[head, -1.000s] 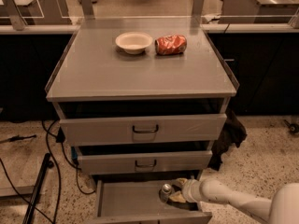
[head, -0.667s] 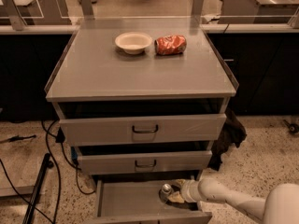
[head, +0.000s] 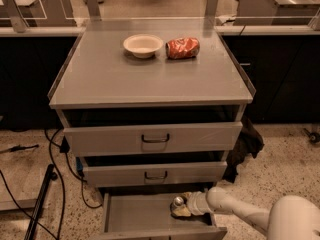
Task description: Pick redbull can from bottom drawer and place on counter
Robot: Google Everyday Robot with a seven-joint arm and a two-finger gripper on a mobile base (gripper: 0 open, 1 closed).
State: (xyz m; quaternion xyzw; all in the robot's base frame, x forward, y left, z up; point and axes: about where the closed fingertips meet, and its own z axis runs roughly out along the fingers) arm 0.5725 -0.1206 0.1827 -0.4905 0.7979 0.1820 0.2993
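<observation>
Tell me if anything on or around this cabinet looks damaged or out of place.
Yes: the orange-red can on the counter is crushed and lies on its side beside the white bowl. Nothing looks spilled. The hand is down in the open bottom drawer, right at the silver can.

**Surface** (head: 150, 81): we record one flat grey cabinet top with slightly raised side edges. Toward its far edge we list two items:
- a shallow pale bowl (head: 143, 45), upright;
- a crushed orange-red can (head: 182, 48), lying on its side just beside the bowl, to the right as we view it, not touching it.

**Bottom drawer** (head: 140, 218): open. On the right of its grey floor we list one redbull can (head: 178, 203), silvery top upward. The pincer (head: 184, 209) sits low in this drawer, right at that can.
</observation>
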